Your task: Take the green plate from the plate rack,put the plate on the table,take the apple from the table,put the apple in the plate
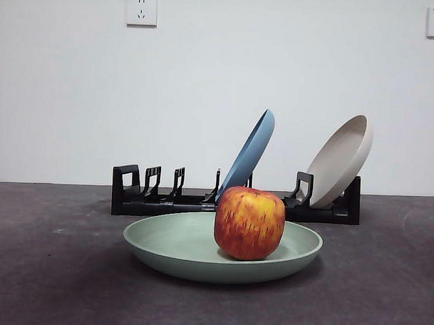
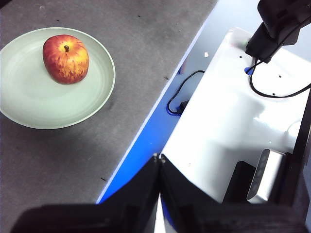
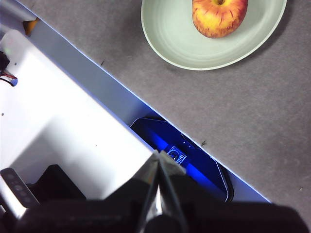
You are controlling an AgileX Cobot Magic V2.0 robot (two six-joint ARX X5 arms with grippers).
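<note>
Both sets of fingers, left (image 2: 159, 160) and right (image 3: 159, 158), are pressed together and empty, back over the surface's (image 1: 49, 271) near edge. The apple (image 1: 249, 223) sits in the green plate (image 1: 168, 248), toward its 3 o'clock side, with the plate rack (image 1: 166, 193) at 12 o'clock behind.

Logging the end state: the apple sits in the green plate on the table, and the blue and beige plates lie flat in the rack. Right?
Not quite. The front view shows the blue plate and beige plate leaning upright in the plate rack, not flat. The apple does sit in the green plate.
</note>
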